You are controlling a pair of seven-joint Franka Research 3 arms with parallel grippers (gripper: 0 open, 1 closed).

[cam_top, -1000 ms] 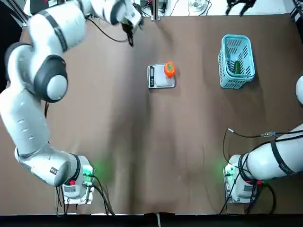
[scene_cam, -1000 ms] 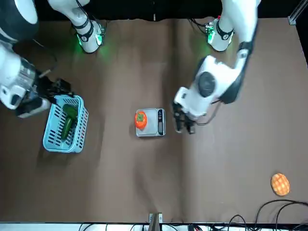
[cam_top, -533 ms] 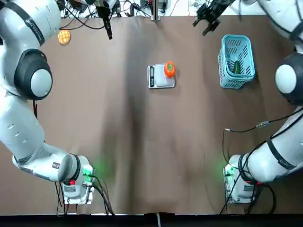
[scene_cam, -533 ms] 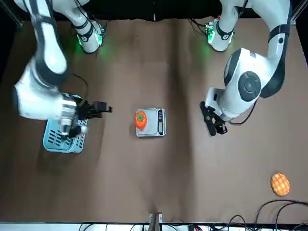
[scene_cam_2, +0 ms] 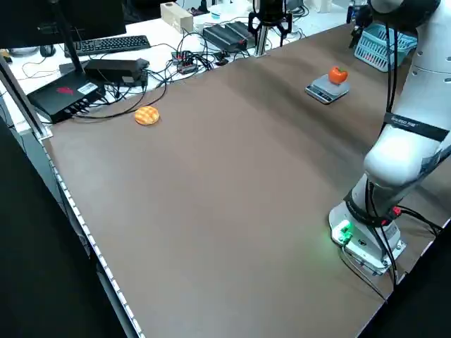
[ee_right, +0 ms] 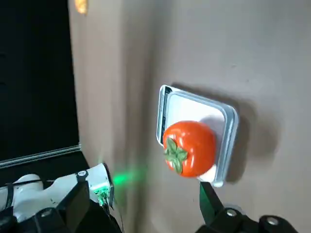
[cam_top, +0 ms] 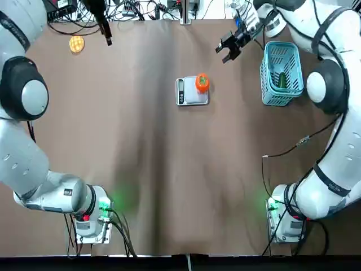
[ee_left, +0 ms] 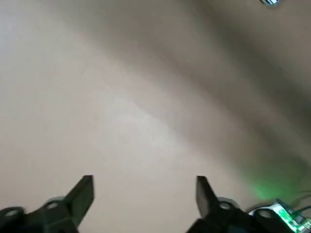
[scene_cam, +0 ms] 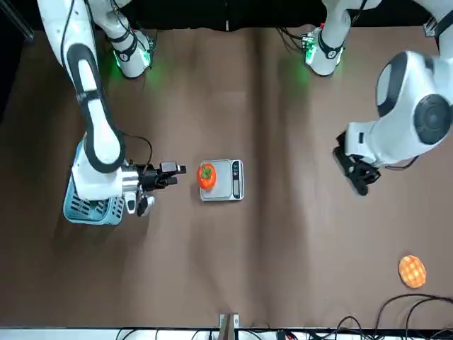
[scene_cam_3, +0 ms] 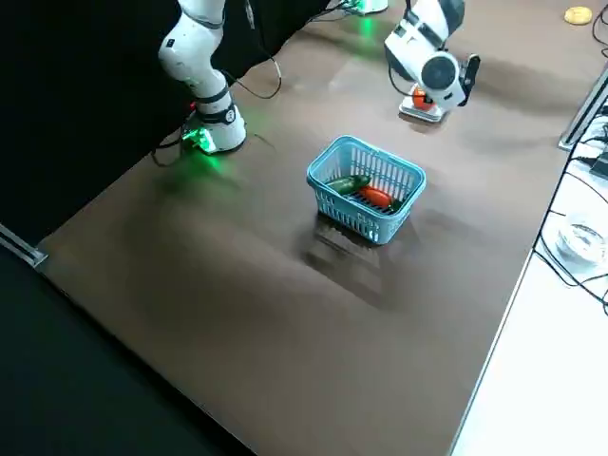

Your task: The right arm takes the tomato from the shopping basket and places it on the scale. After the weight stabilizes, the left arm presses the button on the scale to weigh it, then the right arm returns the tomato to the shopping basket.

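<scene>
The brown table [cam_top: 169,169] is mostly bare. My right arm [cam_top: 330,84] reaches over the shopping basket [cam_top: 281,73], which sits near the far right of the table, and my left arm [cam_top: 22,96] is drawn back to the far left corner. The scale [cam_top: 192,91] sits mid-table toward the far edge, its dark display strip on my left side, and the tomato [cam_top: 202,82] rests on the platform at the far right corner, close to the rim.

My right gripper [cam_top: 229,46] hangs in the air between basket and scale, fingers spread wide and holding nothing, pointed toward the tomato. My left gripper [cam_top: 105,29] is near the table's far edge, well away from the scale; its fingers [ee_left: 82,196] are also parted and empty.

I judge the step in hand to be picking the tomato off the scale for the trip to the basket. To do it well I should centre my right fingers on either side of the fruit, come down without pressing on the platform, and close gently, because it is round and could roll off that corner. I should lift straight up before swinging toward the basket.

A yellow-orange disc [cam_top: 76,43] lies near the far left corner, apart from everything. I can read no brand, label or display digits anywhere.
</scene>
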